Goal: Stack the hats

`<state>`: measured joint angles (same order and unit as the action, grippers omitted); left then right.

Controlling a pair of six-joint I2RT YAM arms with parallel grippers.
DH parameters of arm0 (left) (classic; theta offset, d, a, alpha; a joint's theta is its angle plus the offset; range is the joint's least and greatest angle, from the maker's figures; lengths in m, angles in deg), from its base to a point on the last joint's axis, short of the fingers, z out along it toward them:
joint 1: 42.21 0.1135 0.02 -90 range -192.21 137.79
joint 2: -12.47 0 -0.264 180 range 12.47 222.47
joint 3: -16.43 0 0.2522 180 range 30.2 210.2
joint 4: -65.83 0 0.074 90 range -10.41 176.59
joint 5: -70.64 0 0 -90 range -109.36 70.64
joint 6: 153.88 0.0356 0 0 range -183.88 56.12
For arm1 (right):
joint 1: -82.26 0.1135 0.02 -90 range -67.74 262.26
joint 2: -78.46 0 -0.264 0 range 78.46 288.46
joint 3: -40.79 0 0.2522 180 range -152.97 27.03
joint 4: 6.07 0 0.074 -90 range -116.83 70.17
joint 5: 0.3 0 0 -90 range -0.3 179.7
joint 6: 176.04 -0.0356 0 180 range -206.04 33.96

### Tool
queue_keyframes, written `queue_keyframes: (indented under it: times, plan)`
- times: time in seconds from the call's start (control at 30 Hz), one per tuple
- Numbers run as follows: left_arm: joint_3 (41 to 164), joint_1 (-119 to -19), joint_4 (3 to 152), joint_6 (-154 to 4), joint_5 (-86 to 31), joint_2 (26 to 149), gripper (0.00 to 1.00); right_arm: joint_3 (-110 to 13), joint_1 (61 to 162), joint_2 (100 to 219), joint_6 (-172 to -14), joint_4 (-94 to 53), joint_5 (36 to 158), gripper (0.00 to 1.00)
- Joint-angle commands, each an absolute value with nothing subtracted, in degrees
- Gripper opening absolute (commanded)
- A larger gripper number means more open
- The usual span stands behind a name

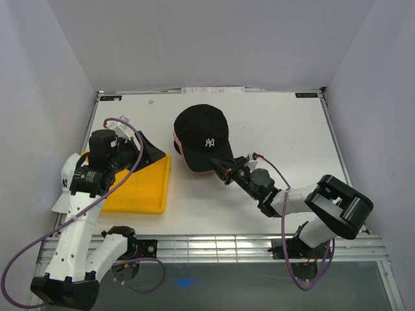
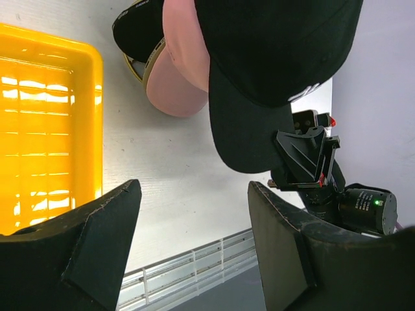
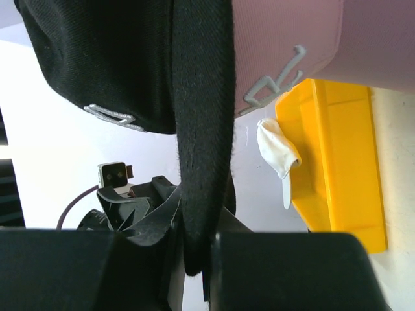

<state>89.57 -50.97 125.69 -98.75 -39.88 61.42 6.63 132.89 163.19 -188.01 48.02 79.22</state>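
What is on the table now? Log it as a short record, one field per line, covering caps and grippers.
black cap: on top of the pink cap, white NY logo showing
pink cap: under the black cap, only its edge visible from above
white cap: by the left side of the yellow tray, partly hidden by the left arm
right gripper: shut on the black cap's brim
left gripper: open, holding nothing, near the tray's edge
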Motion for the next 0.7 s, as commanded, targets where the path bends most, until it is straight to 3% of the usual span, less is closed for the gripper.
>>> queue_keyframes:
  times: [0.0, 0.23, 0.67]
  plan:
    - [88.9, -51.1, 125.3, -97.7, -39.3, 61.0, 0.77, 9.3, 132.8, 166.3, -189.3, 43.8, 79.8, 0.08]
    - [87.9, -51.1, 124.6, -97.5, -39.0, 61.2, 0.77, 9.8, 132.4, 168.2, -188.7, 41.6, 80.8, 0.08]
    - [86.4, -51.1, 123.1, -97.4, -38.6, 62.3, 0.77, 5.2, 130.1, 169.0, -181.4, 24.7, 83.9, 0.08]
